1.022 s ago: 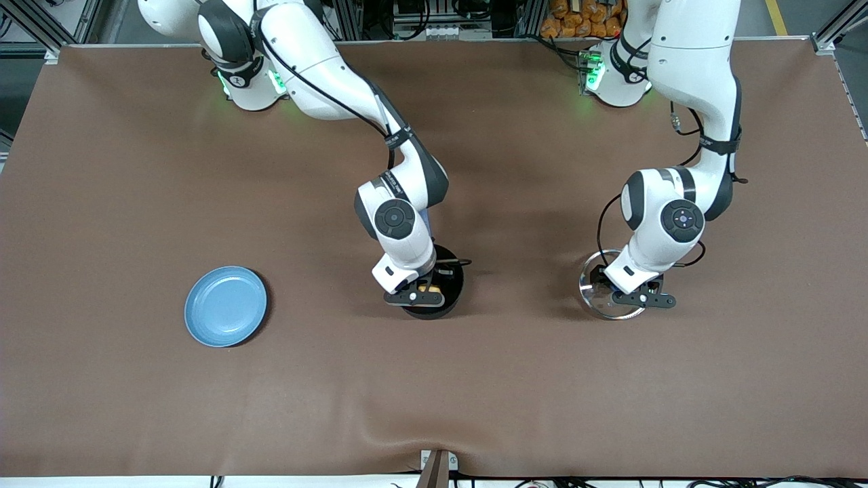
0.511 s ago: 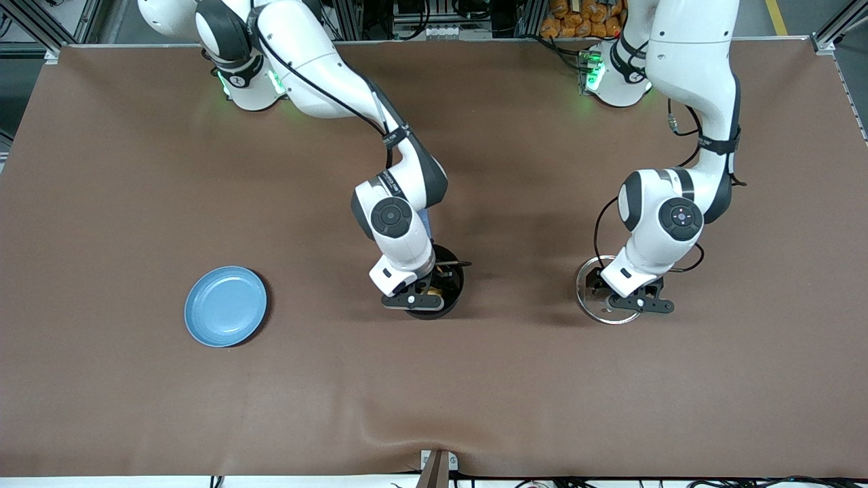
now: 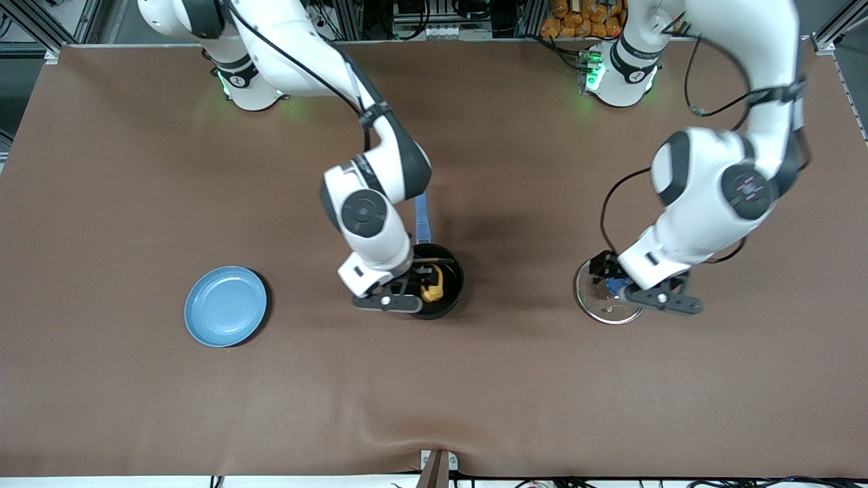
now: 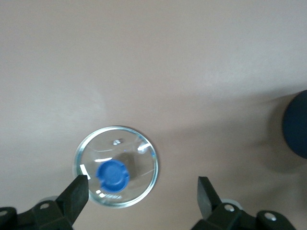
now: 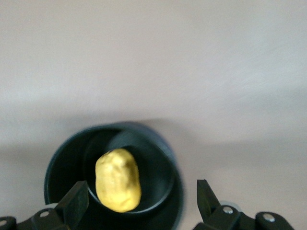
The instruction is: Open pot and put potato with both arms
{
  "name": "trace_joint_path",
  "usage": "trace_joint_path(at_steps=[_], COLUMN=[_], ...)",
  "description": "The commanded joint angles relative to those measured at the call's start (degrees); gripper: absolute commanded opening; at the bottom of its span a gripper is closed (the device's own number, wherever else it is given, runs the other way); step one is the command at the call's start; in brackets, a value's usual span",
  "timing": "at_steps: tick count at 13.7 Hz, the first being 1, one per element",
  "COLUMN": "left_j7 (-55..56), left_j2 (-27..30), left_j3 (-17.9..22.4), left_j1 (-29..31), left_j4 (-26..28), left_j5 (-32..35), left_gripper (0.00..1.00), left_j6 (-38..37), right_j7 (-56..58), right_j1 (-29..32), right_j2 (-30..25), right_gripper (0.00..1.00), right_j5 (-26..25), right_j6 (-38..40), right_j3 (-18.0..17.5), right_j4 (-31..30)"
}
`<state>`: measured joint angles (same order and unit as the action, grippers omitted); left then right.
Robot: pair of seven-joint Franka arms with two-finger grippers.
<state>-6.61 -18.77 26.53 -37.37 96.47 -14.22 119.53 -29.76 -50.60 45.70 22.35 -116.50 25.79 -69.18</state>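
The black pot (image 3: 449, 271) stands mid-table without its lid, its blue handle (image 3: 422, 218) pointing toward the robots' bases. The yellow potato (image 3: 431, 287) lies inside it, clear of any finger. My right gripper (image 3: 395, 299) hangs open well above the pot's rim; in the right wrist view the potato (image 5: 117, 179) sits in the pot (image 5: 158, 191) below the open right gripper (image 5: 141, 194). The glass lid (image 3: 600, 298) with its blue knob (image 3: 614, 285) rests flat on the table toward the left arm's end. My left gripper (image 3: 661, 299) hovers open over its edge; the lid (image 4: 139, 165) and knob (image 4: 113, 175) lie free below the left gripper (image 4: 141, 189).
A flat light-blue plate (image 3: 226, 306) lies on the brown table cover toward the right arm's end. The pot's dark edge (image 4: 295, 125) shows at the side of the left wrist view. The table's front edge has a small bracket (image 3: 437, 464).
Both grippers have opened: the right let the potato go into the pot, the left let the lid go onto the table. Both hands have lifted and drifted outward.
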Motion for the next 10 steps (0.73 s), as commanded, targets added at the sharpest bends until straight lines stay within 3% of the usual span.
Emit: trace_joint_path(at_steps=[1, 3, 7, 10], left_j7=[0.37, 0.28, 0.46, 0.90], left_j2=[4.35, 5.93, 13.40, 19.63], left_j3=[-3.58, -6.91, -28.50, -31.10], left_j1=[5.53, 10.01, 30.12, 33.94], left_j4=[-4.78, -9.00, -8.50, -4.30], left_j5=[2.35, 4.01, 8.67, 8.68], left_gripper=[1.00, 1.00, 1.00, 1.00], left_j6=[-7.79, -12.90, -14.06, -14.76], right_j7=[1.80, 7.14, 10.86, 20.14], right_j1=[0.23, 0.32, 0.76, 1.20], right_j2=[-6.39, -8.42, -10.27, -11.68], right_gripper=[1.00, 1.00, 1.00, 1.00], right_j5=[0.33, 0.41, 0.50, 0.50], right_j6=[5.91, 11.79, 17.70, 20.17], right_j3=[4.34, 9.42, 18.22, 23.14], right_j4=[-1.74, -1.83, -1.83, -3.32])
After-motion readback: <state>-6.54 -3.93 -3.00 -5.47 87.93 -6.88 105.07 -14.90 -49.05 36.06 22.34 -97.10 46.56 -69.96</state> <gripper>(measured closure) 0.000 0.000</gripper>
